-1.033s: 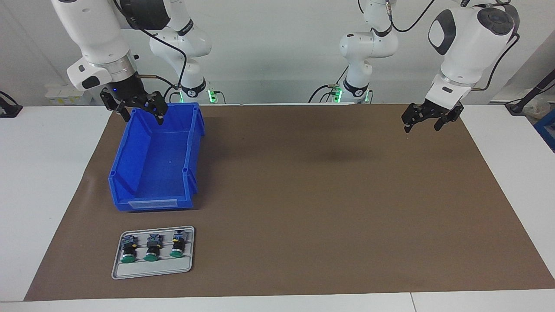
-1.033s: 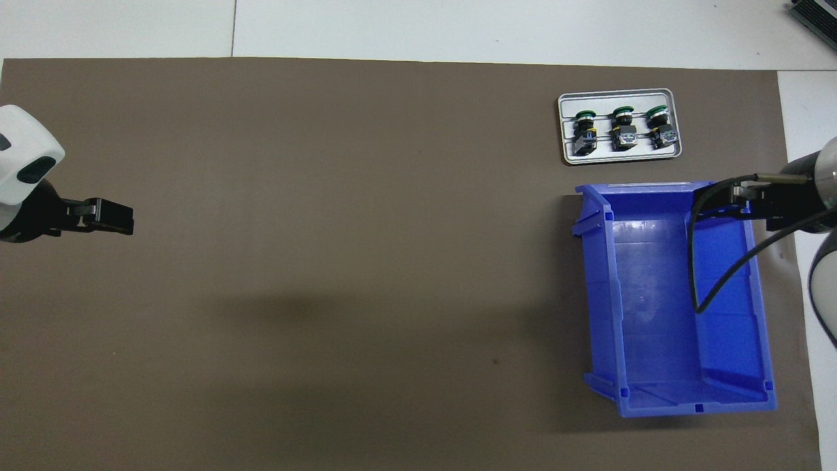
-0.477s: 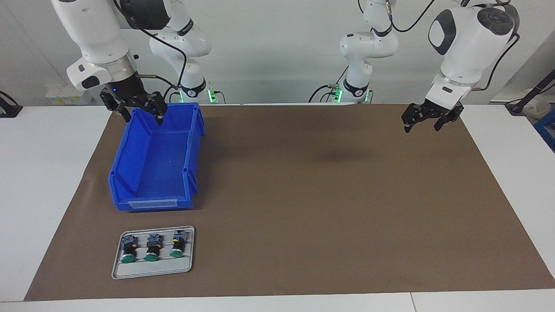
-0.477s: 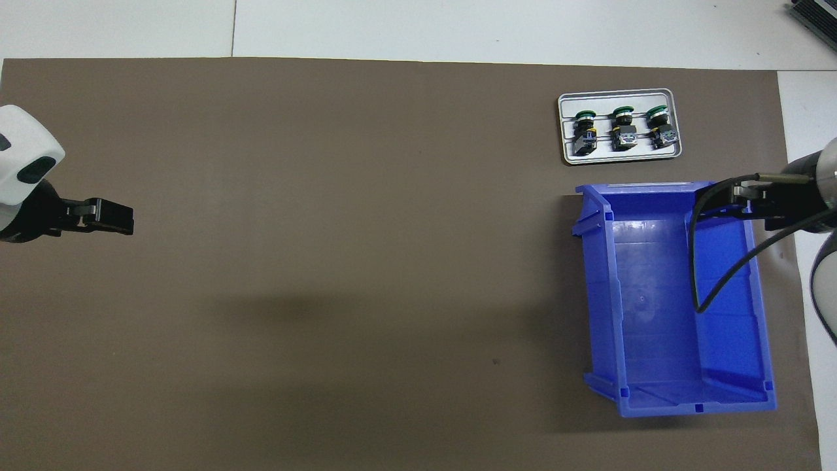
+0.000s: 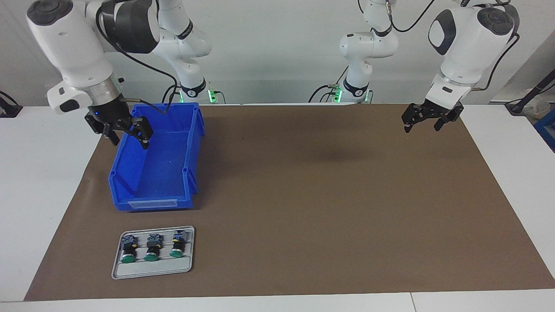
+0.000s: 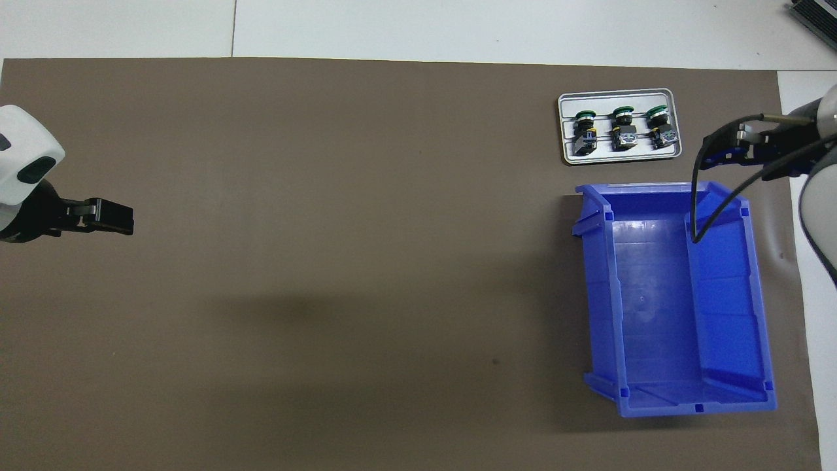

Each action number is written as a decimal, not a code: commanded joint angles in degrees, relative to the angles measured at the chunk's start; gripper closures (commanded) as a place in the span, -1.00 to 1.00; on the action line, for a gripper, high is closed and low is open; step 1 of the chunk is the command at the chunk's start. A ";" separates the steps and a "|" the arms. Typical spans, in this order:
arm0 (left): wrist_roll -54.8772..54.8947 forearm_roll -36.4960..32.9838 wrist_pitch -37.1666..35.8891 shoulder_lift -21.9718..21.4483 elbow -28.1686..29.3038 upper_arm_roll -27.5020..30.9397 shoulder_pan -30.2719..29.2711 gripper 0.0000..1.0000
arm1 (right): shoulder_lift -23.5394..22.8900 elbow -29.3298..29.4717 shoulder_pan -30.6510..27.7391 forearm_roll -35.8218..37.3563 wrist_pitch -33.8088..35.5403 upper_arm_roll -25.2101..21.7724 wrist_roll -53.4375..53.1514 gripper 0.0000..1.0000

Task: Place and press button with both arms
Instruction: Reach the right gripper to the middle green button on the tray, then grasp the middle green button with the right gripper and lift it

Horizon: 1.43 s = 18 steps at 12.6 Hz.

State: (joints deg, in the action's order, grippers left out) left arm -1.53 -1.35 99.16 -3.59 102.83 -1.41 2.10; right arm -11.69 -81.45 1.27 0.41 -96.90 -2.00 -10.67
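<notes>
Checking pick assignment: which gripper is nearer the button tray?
Right. The right gripper is over the blue bin beside the tray; the left gripper waits over the mat at the table's left-arm end.

A white table point(image 5: 39, 182) bears a brown mat point(image 5: 325, 208), with a blue bin point(image 5: 190, 143) and grey tray point(image 5: 151, 269) on it

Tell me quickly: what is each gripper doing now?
Left gripper: open, holding nothing, over the mat.
Right gripper: open, holding nothing, over the blue bin.

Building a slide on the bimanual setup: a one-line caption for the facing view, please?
Right gripper over the blue bin, three green buttons on a grey tray, left gripper waiting.
</notes>
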 commanded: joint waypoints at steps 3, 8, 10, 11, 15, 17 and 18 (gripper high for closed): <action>-0.58 -0.93 -0.19 -1.51 1.49 -0.26 -0.26 -1.00 | -21.85 23.94 -4.42 -1.90 0.66 3.74 3.46 -0.65; -0.58 -0.93 -0.19 -1.51 1.41 -0.26 -0.26 -1.00 | -31.10 25.64 -5.13 -1.64 -9.34 5.07 9.50 -0.66; -0.58 -0.93 -0.19 -1.51 1.41 -0.26 -0.26 -1.00 | -33.48 25.64 -5.13 -1.55 -11.29 4.98 11.19 -0.65; -0.58 -0.93 -0.19 -1.51 1.41 -0.26 -0.26 -1.00 | -34.18 25.55 -5.13 -1.37 -12.51 4.90 11.80 -0.65; -0.58 -0.93 -0.19 -1.51 1.41 -0.26 -0.26 -1.00 | -37.79 24.76 -5.13 -1.46 -16.81 4.90 14.36 -0.65; -0.58 -0.93 -0.19 -1.51 1.49 -0.26 -0.26 -1.00 | -38.06 23.10 -5.22 -1.28 -19.19 4.81 16.46 -0.64; -0.58 -0.93 -0.19 -1.51 1.41 -0.26 -0.26 -1.00 | -37.80 22.48 -5.48 -1.37 -19.47 4.81 16.56 -0.62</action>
State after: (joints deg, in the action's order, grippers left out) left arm -1.53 -1.35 99.16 -3.59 102.85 -1.41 2.10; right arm -49.58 -58.42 -3.05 0.11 -115.20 1.95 3.51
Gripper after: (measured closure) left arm 0.000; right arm 0.176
